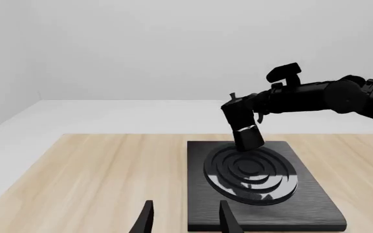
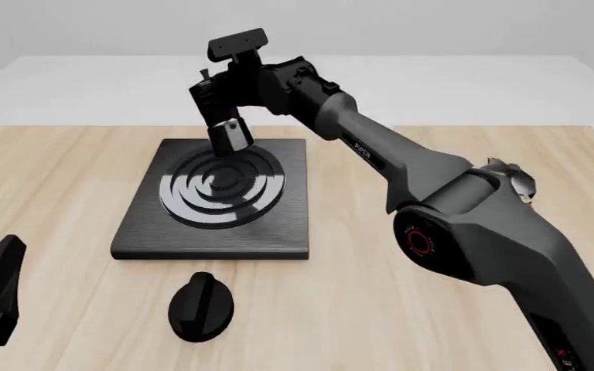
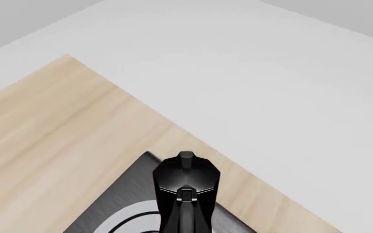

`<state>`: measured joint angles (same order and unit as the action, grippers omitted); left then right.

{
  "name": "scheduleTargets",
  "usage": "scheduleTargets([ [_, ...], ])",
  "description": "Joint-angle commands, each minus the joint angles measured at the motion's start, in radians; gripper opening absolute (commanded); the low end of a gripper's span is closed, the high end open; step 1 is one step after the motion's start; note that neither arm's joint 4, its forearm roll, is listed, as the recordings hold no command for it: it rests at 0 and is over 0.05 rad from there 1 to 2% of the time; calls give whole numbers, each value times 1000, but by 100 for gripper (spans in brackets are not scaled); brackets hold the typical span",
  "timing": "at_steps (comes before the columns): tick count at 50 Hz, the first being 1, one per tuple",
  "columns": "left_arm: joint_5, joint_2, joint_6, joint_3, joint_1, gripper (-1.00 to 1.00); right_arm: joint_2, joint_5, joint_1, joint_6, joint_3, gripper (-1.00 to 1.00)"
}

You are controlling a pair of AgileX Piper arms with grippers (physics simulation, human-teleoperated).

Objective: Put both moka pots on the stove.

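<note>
One moka pot [image 2: 225, 127] hangs tilted in my right gripper [image 2: 217, 97], which is shut on its upper part, just above the far side of the stove [image 2: 276, 224]. The left wrist view shows this pot [image 1: 244, 124] over the burner rings [image 1: 251, 174], with a small gap below it. The right wrist view looks down on the pot [image 3: 186, 177] and a stove corner [image 3: 125, 204]. My left gripper [image 1: 186, 222] is open and empty, low at the near left [image 2: 3, 267]. A silvery part [image 2: 513, 179] shows behind my right arm; it may be the second pot.
A flat black oval knob [image 2: 201, 307] lies on the wooden table [image 2: 59, 178] in front of the stove. My right arm [image 2: 421, 178] stretches diagonally across the table from the near right to the stove.
</note>
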<state>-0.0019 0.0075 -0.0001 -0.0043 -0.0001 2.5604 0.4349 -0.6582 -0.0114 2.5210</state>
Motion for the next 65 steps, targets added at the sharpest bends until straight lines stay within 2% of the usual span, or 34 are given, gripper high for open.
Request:
scheduleTargets([
  [1,0,0,0,0,0,100,-9,-1,6,-3,18,-100],
  [14,0,0,0,0,0,100,-1,-2,7,-2,3,-100],
  [21,0,0,0,0,0,100,-59,-39,-4,1,-121,-100],
  [23,0,0,0,0,0,100,-58,-26,-6,13,-121,-100],
  [31,0,0,0,0,0,100,-143,-100,-3,27,-301,-100],
  [43,0,0,0,0,0,100,-224,-178,-5,51,-480,-100],
  [49,0,0,0,0,0,100,-258,-205,-2,57,-544,-100],
  [58,0,0,0,0,0,100,-290,-239,-4,96,-627,-100],
  [65,0,0,0,0,0,100,-318,-272,-2,97,-687,-100],
])
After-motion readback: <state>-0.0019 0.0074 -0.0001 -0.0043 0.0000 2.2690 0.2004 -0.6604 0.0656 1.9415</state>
